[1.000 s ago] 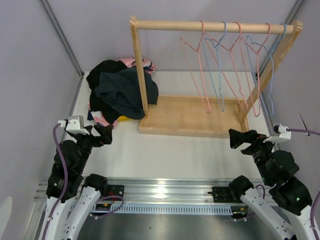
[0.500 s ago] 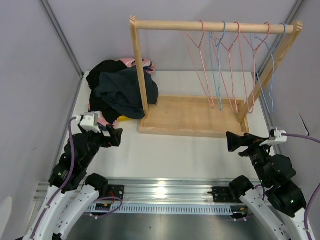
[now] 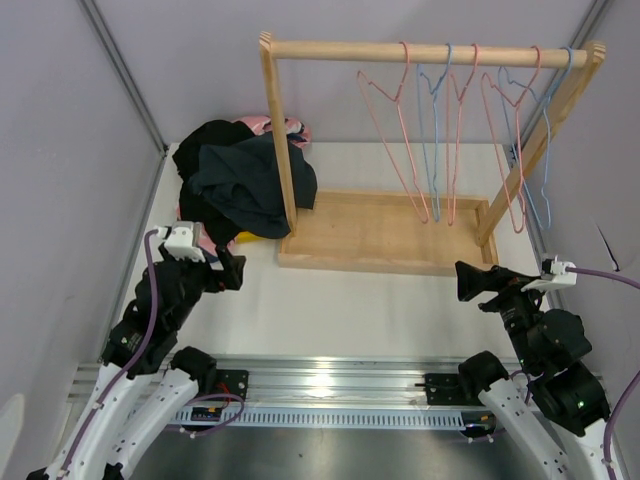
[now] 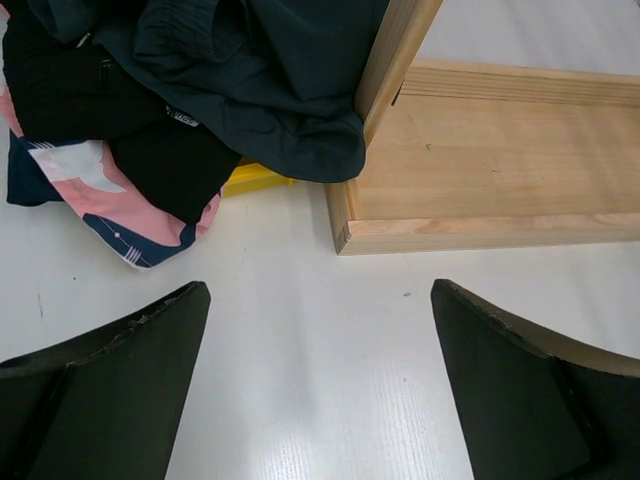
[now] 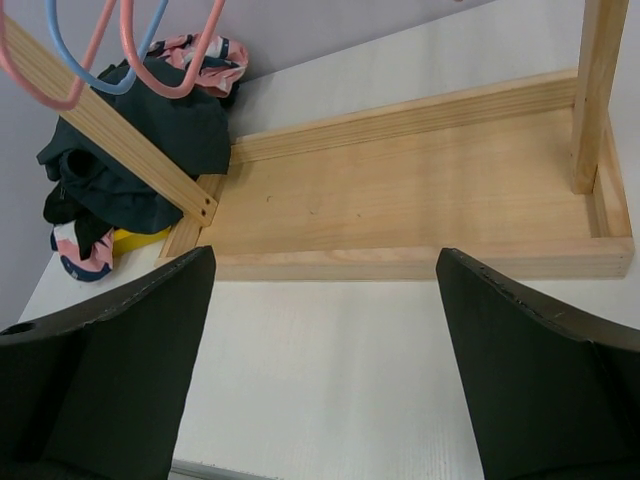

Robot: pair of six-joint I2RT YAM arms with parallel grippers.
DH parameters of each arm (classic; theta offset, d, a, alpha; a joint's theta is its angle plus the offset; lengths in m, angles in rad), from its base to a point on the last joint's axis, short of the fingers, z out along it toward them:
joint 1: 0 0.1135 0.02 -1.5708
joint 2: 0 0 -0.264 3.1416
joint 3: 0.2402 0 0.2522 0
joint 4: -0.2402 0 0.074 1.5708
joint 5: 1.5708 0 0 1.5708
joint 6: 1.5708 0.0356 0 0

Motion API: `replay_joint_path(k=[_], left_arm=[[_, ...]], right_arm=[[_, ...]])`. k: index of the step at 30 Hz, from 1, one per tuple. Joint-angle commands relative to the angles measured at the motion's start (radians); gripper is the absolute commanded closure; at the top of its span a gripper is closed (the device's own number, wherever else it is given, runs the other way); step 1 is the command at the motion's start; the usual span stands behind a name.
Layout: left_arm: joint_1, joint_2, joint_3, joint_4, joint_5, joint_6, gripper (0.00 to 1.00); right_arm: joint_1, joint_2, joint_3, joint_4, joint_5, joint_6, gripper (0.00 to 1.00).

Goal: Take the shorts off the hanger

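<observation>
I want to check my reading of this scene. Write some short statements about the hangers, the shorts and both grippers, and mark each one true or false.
1. Every wire hanger on the wooden rail is bare. True.
2. The pile of shorts lies at the right end of the rack. False: it lies on the table by the left post.
3. The left gripper holds the pink patterned shorts. False: it is open and holds nothing.
4. The right gripper is open and holds nothing. True.
5. Something yellow shows under the pile. True.
</observation>
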State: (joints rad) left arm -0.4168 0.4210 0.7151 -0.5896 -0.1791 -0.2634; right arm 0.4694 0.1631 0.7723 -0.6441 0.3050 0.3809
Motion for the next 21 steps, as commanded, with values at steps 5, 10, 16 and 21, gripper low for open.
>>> replay_joint_path(k=[5, 10, 16, 21], left_arm=[[-0.005, 0.025, 0.014, 0.005, -0.025, -0.022, 0.77], [-0.005, 0.036, 0.02, -0.009, -0.043, -0.036, 0.01], [-0.005, 0.035, 0.018, -0.006, -0.039, -0.036, 0.01], [-0.005, 0.03, 0.014, -0.004, -0.042, -0.036, 0.01]], right_arm=[[-0.006, -0.016, -0.002, 0.04, -0.006, -0.01, 0.0], [-0.009, -0.016, -0.004, 0.043, -0.007, -0.011, 0.01], [-0.011, -0.023, -0.002, 0.041, -0.006, -0.011, 0.0], [-0.012, -0.008, 0.004, 0.051, -0.059, -0.028, 0.0]])
